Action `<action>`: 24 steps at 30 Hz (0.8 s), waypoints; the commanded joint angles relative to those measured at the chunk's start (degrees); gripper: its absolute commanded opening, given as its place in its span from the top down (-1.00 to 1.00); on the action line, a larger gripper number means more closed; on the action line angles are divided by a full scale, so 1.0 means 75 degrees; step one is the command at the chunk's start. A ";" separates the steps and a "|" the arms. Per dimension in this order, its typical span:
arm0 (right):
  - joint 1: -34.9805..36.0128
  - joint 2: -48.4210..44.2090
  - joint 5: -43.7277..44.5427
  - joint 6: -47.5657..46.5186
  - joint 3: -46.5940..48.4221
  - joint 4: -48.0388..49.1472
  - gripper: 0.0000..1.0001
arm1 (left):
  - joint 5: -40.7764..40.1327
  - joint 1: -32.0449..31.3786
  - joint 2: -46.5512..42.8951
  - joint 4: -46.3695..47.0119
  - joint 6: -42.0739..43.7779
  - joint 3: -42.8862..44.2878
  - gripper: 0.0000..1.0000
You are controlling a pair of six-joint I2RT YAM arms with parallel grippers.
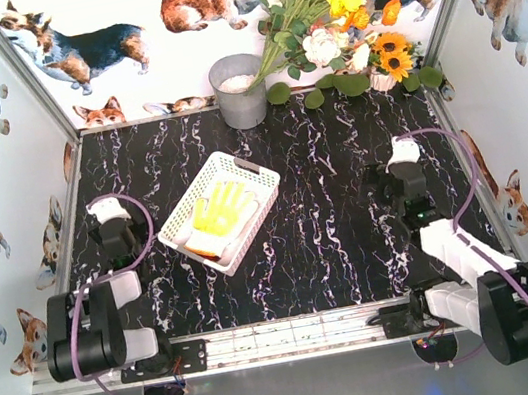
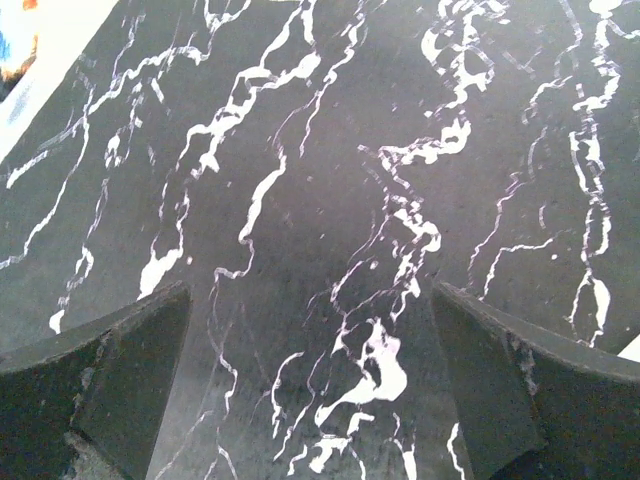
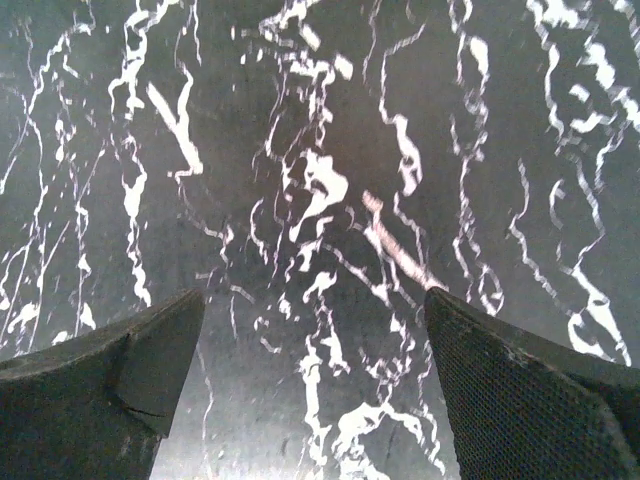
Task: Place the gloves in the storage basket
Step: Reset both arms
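The white lattice storage basket sits left of the table's middle, turned at an angle. A yellow glove with an orange cuff lies flat on top inside it. Part of a cream-white glove shows beneath it at the near end, and any other gloves are hidden. My left gripper hangs low over the marble to the basket's left, and in the left wrist view it is open over bare tabletop. My right gripper is off to the basket's right, and in the right wrist view it is also open with nothing between its fingers.
A grey metal bucket stands at the back, with a bunch of yellow, white and orange flowers leaning beside it. Corgi-printed walls close in the left, right and back sides. An aluminium rail runs along the near edge.
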 commanded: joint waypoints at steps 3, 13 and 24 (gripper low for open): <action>-0.0066 0.0532 0.0297 -0.1657 -0.0666 0.3589 -0.89 | 0.0785 -0.0367 0.0634 0.2421 0.1305 -0.0053 -0.99; -0.0222 0.2909 -0.0254 -0.2059 -0.0809 0.5586 -0.98 | 0.0146 -0.1000 0.1713 0.2896 0.1833 0.0177 -0.99; -0.0606 0.3252 -0.0579 -0.1776 -0.0735 0.5891 -0.99 | -0.0281 -0.1096 0.1744 0.3161 0.1772 0.0113 -0.99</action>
